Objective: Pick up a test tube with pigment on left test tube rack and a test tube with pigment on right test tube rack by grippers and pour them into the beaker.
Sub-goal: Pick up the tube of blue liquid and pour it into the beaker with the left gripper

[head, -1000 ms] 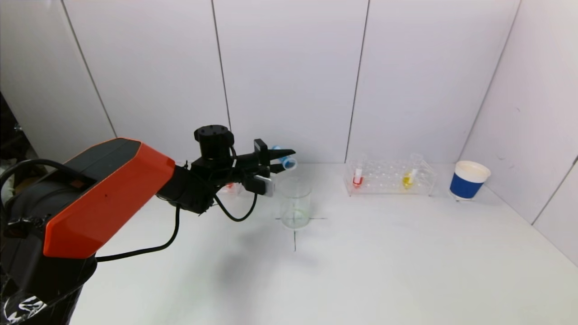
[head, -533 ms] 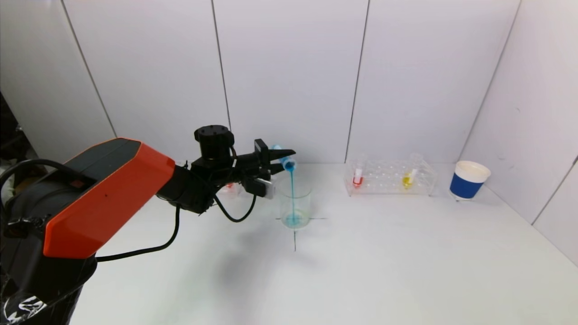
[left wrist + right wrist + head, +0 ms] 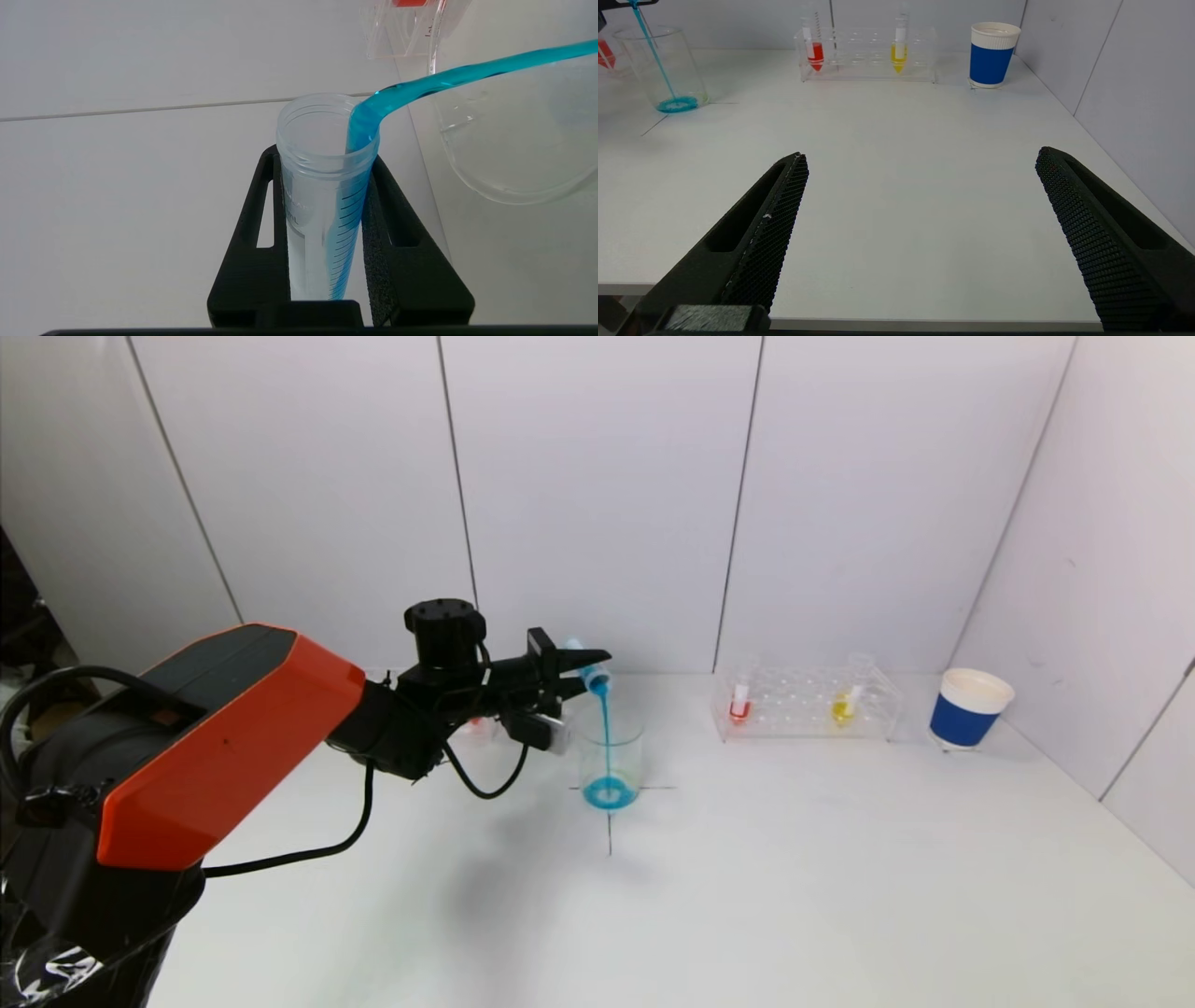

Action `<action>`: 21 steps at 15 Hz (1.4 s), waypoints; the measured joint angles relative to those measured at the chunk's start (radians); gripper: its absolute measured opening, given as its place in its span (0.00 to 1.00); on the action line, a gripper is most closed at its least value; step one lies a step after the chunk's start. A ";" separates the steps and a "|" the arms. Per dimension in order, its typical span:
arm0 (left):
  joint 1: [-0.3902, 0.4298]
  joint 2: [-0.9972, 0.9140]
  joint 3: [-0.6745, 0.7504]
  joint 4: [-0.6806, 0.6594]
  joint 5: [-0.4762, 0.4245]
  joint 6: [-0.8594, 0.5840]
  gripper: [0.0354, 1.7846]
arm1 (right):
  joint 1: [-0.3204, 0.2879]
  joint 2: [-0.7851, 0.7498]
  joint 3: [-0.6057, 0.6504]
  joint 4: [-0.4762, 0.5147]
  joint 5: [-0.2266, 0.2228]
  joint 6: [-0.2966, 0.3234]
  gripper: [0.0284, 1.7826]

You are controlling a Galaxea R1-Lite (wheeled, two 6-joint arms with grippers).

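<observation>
- The table (image 3: 794, 877) is white, with a black cross marked under the beaker.
- The left arm (image 3: 224, 728) reaches from the robot's left toward the middle of the table.
- The right rack (image 3: 808, 702) stands at the back on the robot's right, holding a red tube (image 3: 739, 700) and a yellow tube (image 3: 846, 702), both upright.
- The left rack (image 3: 402, 28) is mostly hidden behind the left arm in the head view; something red shows in it in the left wrist view.
- A blue cup (image 3: 969, 708) stands just beyond the right rack, near the wall.
- The beaker (image 3: 611, 756) sits on the cross, with a shallow blue pool in its bottom.
- The left gripper (image 3: 569, 672) is clamped on the blue tube (image 3: 324, 196), held just above and to the left of the beaker's rim.
- The tube lies close to level, long axis pointing toward the robot's right, mouth dipped over the beaker. A thin blue stream (image 3: 605, 733) falls inside the rim.
- Plenty of pigment appears left along the lower wall, and this pour is still in full flow.
- The right gripper (image 3: 920, 233) hangs well above the table near its front edge, jaws spread wide and empty.
- The right rack's tubes lie ahead of it, across the table, with vertical axes. The right arm is the nearer one, so that pick falls to it.
</observation>
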 joint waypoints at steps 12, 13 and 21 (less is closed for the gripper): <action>0.001 0.003 -0.008 0.015 0.019 0.096 0.24 | 0.000 0.000 -0.001 0.000 0.000 0.000 0.99; 0.002 -0.001 -0.008 0.024 0.019 0.107 0.24 | 0.000 0.000 -0.001 0.000 0.000 0.000 0.99; 0.000 -0.031 -0.004 0.056 0.012 0.161 0.24 | 0.000 0.000 0.000 0.000 0.000 0.000 0.99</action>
